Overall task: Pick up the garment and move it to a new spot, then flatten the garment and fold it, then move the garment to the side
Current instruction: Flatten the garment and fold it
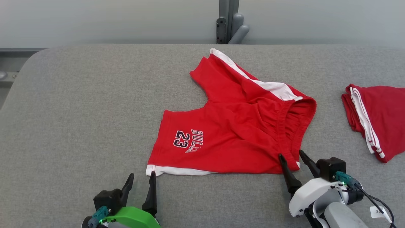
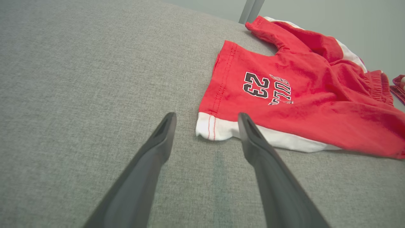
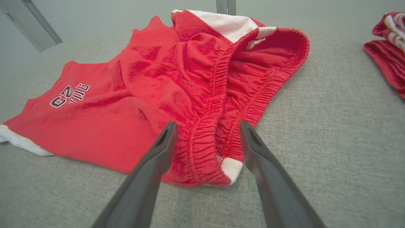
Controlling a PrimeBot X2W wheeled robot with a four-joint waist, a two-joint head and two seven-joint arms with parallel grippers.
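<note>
Left gripper (image 1: 142, 174) low, fingers apart, hem corner of red shorts (image 1: 240, 126) just ahead, right gripper (image 1: 290, 154) apart, straddling waistband corner

The head camera looked forward and down from high over the table (image 1: 63, 110), far enough to take in the whole shorts (image 1: 240, 126). The left wrist camera sat low and near, looking along the left gripper (image 2: 206, 116) at the hem corner (image 2: 215, 129); the right wrist camera, just as low, looked along the right gripper (image 3: 208, 124) into the waistband (image 3: 221, 95). All three shared the shorts and their print (image 1: 188, 141)
</note>
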